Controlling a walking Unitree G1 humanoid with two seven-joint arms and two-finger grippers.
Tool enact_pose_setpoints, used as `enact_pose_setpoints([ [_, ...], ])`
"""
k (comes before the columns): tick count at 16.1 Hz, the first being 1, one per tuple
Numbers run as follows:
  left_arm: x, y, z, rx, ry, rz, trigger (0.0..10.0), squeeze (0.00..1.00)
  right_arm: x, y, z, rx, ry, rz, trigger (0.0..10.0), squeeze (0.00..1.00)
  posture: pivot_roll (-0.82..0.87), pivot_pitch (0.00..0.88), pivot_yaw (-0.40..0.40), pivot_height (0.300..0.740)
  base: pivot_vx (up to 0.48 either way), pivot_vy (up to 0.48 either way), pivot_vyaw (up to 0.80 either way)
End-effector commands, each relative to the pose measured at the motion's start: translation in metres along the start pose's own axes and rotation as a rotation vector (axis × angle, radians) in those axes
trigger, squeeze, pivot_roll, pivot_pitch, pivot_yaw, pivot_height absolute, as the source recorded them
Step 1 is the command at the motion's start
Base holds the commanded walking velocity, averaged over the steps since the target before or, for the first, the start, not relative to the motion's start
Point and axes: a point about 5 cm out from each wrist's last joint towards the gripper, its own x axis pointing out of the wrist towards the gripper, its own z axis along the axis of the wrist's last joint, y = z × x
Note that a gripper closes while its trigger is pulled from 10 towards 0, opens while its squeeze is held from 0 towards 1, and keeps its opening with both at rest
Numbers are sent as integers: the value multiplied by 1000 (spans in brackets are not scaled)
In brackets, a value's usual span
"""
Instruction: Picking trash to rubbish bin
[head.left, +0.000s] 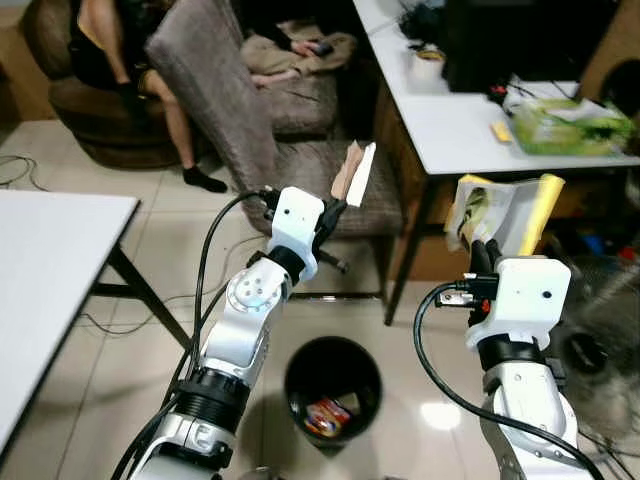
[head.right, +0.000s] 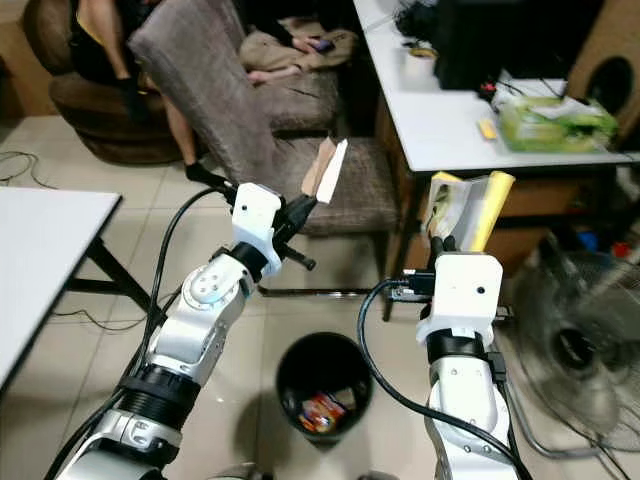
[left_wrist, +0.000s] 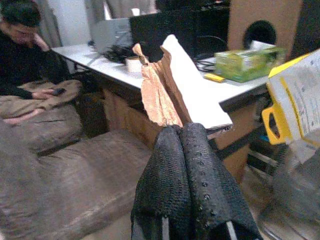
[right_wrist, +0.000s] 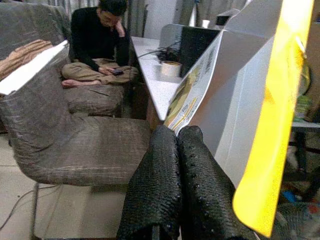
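Now both arms are raised over the black bin, which stands on the tiled floor between and below them with a bright wrapper already at its bottom. The left gripper is clamped on a torn scrap of brown-and-white card, held upright above the bin's far side, before a grey chair. The right gripper pinches the lower edge of a yellow-edged packet, which stands up from its fingers, beside the white desk. A person sits cross-legged beyond the chair.
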Motion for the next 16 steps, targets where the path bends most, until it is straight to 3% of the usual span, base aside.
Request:
enact_pose_setpoints([
  [1,-3,3,-5,15,26,15,10000,0,-1,1,2,8,-8,5,10000,0,26,132,17,740,0,0,0],
  [10,-21,0,-50,98,185,-64,10000,0,-1,5,-8,45,52,7,10000,0,27,170,28,740,0,0,0],
  [13,-34,-1,-74,154,286,-111,10000,0,-3,5,-31,97,173,-20,10000,0,26,234,47,740,0,0,0],
  [16,-37,-3,-83,186,326,-148,10000,0,-9,8,-48,135,262,-28,10000,0,19,269,66,740,0,0,0],
])
